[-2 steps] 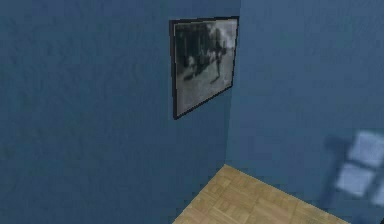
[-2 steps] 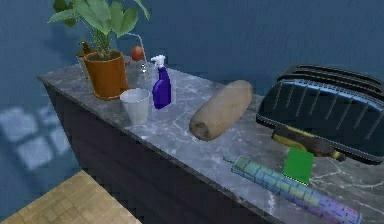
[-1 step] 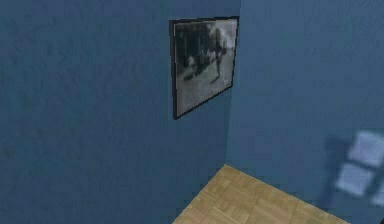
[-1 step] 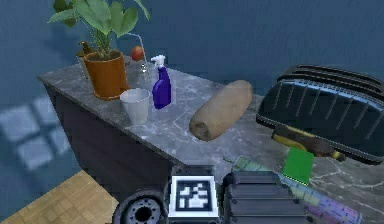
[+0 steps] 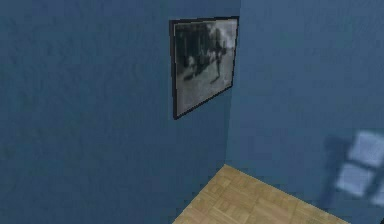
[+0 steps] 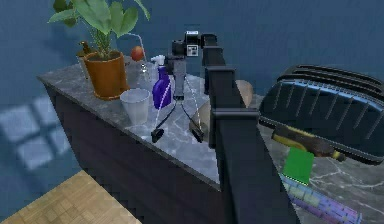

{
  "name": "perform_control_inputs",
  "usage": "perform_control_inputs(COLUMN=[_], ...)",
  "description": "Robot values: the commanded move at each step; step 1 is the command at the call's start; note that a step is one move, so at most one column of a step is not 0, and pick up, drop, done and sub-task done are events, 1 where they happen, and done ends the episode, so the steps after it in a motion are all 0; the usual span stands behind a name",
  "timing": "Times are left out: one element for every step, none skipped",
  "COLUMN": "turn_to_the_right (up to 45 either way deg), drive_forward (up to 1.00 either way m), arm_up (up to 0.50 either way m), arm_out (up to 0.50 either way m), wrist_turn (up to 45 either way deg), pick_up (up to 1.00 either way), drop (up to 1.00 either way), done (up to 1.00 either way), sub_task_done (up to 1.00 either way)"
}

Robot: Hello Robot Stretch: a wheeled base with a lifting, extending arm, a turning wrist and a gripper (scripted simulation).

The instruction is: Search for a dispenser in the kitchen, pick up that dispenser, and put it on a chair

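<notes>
In the arm side view a dark, grey-veined stone counter (image 6: pixel 72 86) runs along a blue-walled room. Near its far left corner stands a leafy green plant in a terracotta pot (image 6: pixel 105 72), the landmark here. Just right of the pot, toward the counter's front edge, is a clear, pale tumbler (image 6: pixel 133 105). Right beside the tumbler stands the dispenser (image 6: pixel 160 92), a blue-violet translucent spray bottle with a pale trigger head, upright on the counter. Behind the pot's right side sits a small red round thing (image 6: pixel 137 52), too small to name. The dark square arm (image 6: pixel 240 150) rises from the bottom edge, well right of the pot. The gripper (image 6: pixel 177 132) points its two thin fingers (image 6: pixel 160 127) down just right of the dispenser. Whether they touch it cannot be told, but the gripper is open and holds nothing. Farther right of the pot, past the arm, lies a dark ribbed toaster (image 6: pixel 322 105), with a flat green thing (image 6: pixel 297 165) in front of it. In the forward view a dark-framed grey picture (image 5: pixel 205 65) hangs on a blue wall (image 5: pixel 80 110) above a light wooden floor (image 5: pixel 250 205).
</notes>
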Motion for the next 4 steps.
perform_control_inputs(turn_to_the_right=[0.0, 0.0, 0.0, 0.0], drive_forward=[0.0, 0.0, 0.0, 0.0], arm_up=[0.0, 0.0, 0.0, 0.0], arm_out=[0.0, 0.0, 0.0, 0.0], wrist_turn=[45.0, 45.0, 45.0, 6.0], pick_up=[0.0, 0.0, 0.0, 0.0], drop=[0.0, 0.0, 0.0, 0.0], done=[0.0, 0.0, 0.0, 0.0], sub_task_done=[0.0, 0.0, 0.0, 0.0])
